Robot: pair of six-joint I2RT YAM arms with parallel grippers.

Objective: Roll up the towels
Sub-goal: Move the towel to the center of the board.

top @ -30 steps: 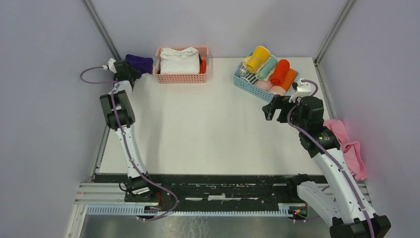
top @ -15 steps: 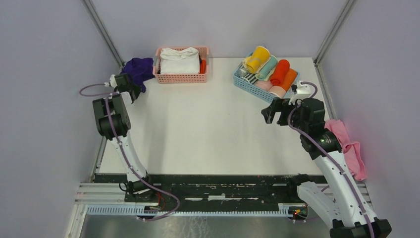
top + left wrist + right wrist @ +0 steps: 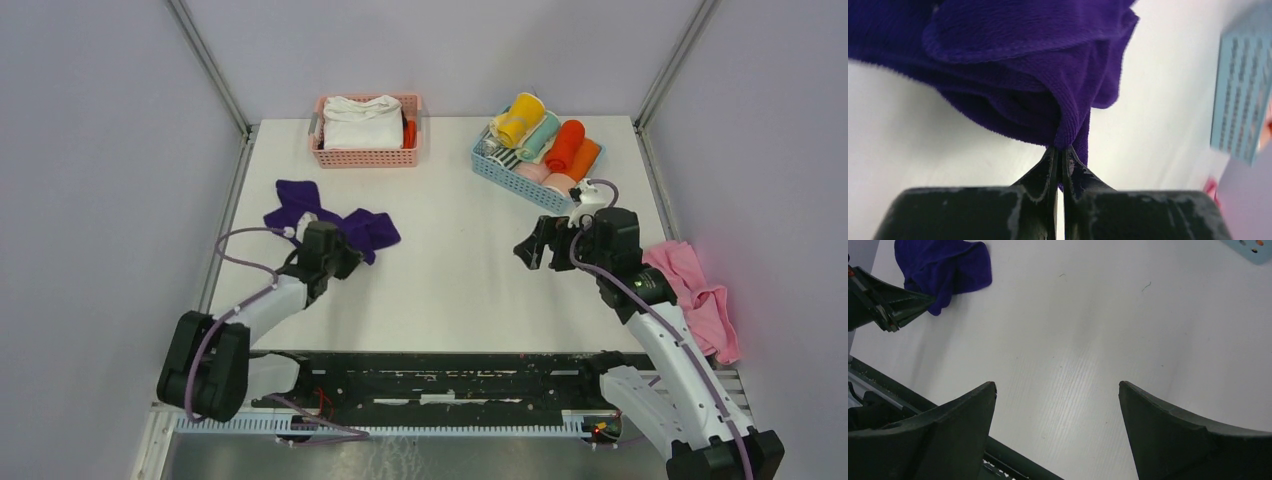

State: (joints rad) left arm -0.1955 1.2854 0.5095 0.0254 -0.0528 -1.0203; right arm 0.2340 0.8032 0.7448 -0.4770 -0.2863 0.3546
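Purple towel [image 3: 372,229] is lying crumpled on the table [image 3: 450,300], left of centre. The left gripper [image 3: 1063,152] is pinching its near edge, jaws closed. The right gripper [image 3: 1057,386] is hovering agape, empty. Advisable: spread flat before rolling.

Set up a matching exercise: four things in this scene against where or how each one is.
Things:
1. purple towel
2. pink basket
3. blue basket
4. pale pink cloth

States:
A. holds rolled towels
B. draped at the table's right edge
C. pinched by the left gripper
D. holds folded white cloths

Pairs: 1-C, 2-D, 3-A, 4-B
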